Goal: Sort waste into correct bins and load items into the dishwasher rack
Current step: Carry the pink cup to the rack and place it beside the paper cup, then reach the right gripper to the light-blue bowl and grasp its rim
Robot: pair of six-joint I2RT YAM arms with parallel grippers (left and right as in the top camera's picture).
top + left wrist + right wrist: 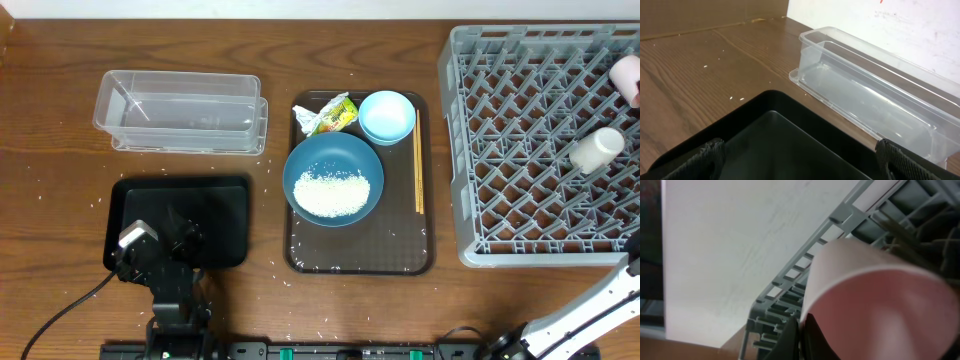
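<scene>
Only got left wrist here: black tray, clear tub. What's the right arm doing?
Observer: The right end effector is shut on the pink cup at its rim, near the right side of the dishwasher rack.
Operator: Anything in the rack?
Observer: A white cup lies on its side on the grid.
Operator: Where's the rice?
Observer: The rice is heaped in the large dark blue bowl on the brown tray.

pink cup (pixel 628 78) cut off, rack (pixel 520 150) seemingly cropped
</scene>
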